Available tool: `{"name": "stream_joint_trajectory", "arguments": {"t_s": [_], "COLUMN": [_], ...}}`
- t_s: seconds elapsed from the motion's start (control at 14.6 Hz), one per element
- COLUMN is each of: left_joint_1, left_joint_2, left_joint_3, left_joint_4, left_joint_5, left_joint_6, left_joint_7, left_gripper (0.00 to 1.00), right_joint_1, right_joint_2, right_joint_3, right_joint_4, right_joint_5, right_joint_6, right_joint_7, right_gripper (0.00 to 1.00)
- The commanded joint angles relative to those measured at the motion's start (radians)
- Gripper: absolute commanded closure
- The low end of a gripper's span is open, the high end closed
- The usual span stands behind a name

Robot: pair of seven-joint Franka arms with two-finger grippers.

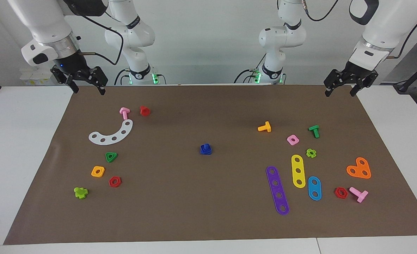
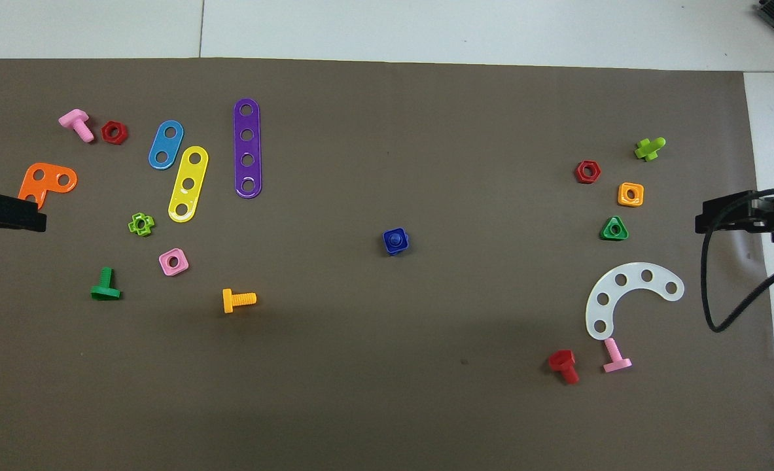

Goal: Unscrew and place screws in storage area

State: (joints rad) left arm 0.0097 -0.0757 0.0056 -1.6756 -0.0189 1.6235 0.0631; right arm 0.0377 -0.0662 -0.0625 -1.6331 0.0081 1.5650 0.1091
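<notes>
A dark-blue screw (image 1: 205,149) (image 2: 395,241) stands in the middle of the brown paper mat (image 1: 208,218) (image 2: 387,405), its shaft pointing up through a blue square nut. Nothing touches it. My right gripper (image 1: 89,91) (image 2: 730,216) hangs open over the middle of the mat's edge at the right arm's end. Over the middle of the edge at the left arm's end hangs my left gripper (image 1: 339,94) (image 2: 14,214), also open and holding nothing. No storage area is marked; small coloured nuts and bolts lie grouped on the mat toward each end.
Toward the left arm's end lie purple (image 1: 277,190), yellow (image 1: 298,171) and blue strips (image 1: 314,188), an orange plate (image 1: 359,168) and loose nuts and bolts. Toward the right arm's end lie a white curved strip (image 1: 112,134), pink (image 1: 124,113) and red bolts (image 1: 145,110) and several nuts.
</notes>
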Motion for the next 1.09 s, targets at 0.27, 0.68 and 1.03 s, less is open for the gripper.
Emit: {"name": "stream_joint_trajectory", "arguments": {"t_s": [0.27, 0.68, 1.03], "left_joint_1": [-0.007, -0.092, -0.325], "left_joint_2": [-0.018, -0.015, 0.126], "left_joint_3": [-0.007, -0.023, -0.021], "left_joint_4": [-0.016, -0.044, -0.018], "left_joint_5": [-0.009, -0.021, -0.075], "left_joint_6": [-0.014, 0.016, 0.162], "left_joint_7": [0.020, -0.095, -0.434], "left_gripper": [0.00, 0.00, 0.00], "right_joint_1": [-0.012, -0.012, -0.012], "right_joint_2": [-0.029, -0.029, -0.029], "right_joint_3": [0.006, 0.006, 0.006], "right_joint_4": [-0.036, -0.036, -0.037], "right_joint_5": [-0.007, -0.007, -0.007], "right_joint_6": [0.026, 0.024, 0.024], "right_joint_7": [-0.039, -0.039, -0.039], "right_gripper": [0.00, 0.00, 0.00]}}
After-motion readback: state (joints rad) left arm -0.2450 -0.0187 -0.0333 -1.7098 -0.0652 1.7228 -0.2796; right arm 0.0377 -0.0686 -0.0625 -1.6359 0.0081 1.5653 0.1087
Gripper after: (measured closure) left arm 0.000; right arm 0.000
